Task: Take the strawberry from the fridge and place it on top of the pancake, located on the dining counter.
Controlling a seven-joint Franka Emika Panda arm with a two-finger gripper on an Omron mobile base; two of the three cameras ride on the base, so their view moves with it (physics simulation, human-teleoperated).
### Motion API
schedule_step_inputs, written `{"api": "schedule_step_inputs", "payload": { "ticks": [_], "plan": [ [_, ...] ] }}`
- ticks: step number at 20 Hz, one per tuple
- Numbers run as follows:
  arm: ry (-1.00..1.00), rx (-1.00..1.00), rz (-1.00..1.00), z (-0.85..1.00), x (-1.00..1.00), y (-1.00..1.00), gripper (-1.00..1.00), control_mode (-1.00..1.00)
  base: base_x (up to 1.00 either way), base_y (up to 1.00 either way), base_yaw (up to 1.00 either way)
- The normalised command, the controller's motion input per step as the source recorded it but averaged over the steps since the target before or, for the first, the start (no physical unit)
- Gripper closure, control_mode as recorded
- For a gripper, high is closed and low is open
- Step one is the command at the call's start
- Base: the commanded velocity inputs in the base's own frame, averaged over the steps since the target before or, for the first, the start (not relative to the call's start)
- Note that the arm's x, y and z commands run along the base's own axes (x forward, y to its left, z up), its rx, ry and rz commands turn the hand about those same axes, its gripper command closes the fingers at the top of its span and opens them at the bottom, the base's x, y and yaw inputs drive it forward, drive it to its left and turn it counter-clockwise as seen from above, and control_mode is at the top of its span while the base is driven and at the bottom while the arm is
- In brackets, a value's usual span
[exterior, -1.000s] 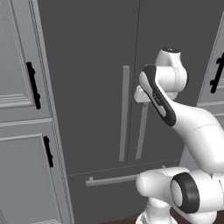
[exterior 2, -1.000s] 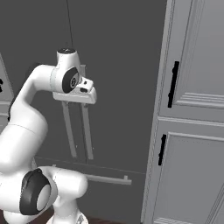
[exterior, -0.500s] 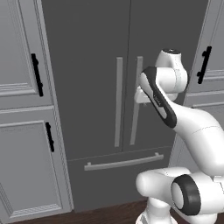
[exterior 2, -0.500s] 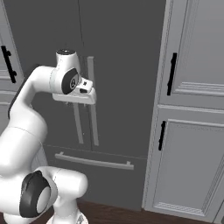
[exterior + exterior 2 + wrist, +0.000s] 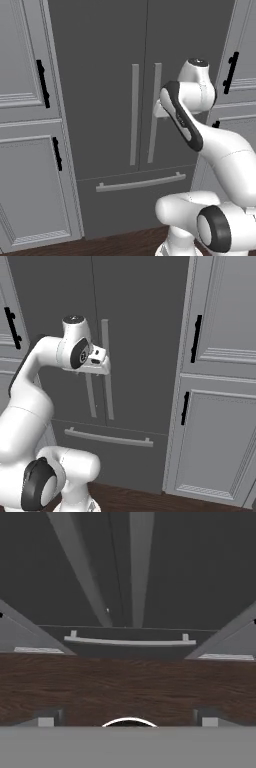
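Fridge [image 5: 100,75] status? (R.)

Both doors shut, lower drawer shut, so the shelves inside are hidden. It stands straight ahead of the arm. (T.)

Gripper [image 5: 127,722]? (R.)

Jaws wide apart, fingertips [image 5: 45,722] near opposite sides of the hand view, nothing between them. The hand points down at the dark wood floor [image 5: 128,682] and the drawer handle [image 5: 129,641]. (T.)

Anything near the hand? (R.)

In the base views it sits in front of the two bar handles [image 5: 135,115], level with their middle. Whether it touches them, cannot tell. (T.)

Surroundings? (R.)

Light-grey cabinets [image 5: 20,125] flank the fridge on both sides, touching it, doors closed, each with a black handle [image 5: 42,82]. (T.)
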Motion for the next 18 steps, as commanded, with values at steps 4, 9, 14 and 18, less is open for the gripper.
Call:
{"api": "schedule_step_inputs", "payload": {
  "ticks": [4,9,14,18],
  "plan": [
    [-0.37,0.0,0.0,-0.12,0.73,0.0,-1.0,-1.0,0.0,0.0,0.0],
    [-0.18,0.0,-0.01,-0.07,0.78,-0.09,-1.0,-1.0,0.0,0.0,0.0],
    [-0.01,0.0,-0.07,0.0,0.9,-0.04,-1.0,-1.0,0.0,0.0,0.0],
    [-0.02,0.0,-0.07,-0.01,0.74,0.0,-1.0,-1.0,0.0,0.0,0.0]
  ]
}}
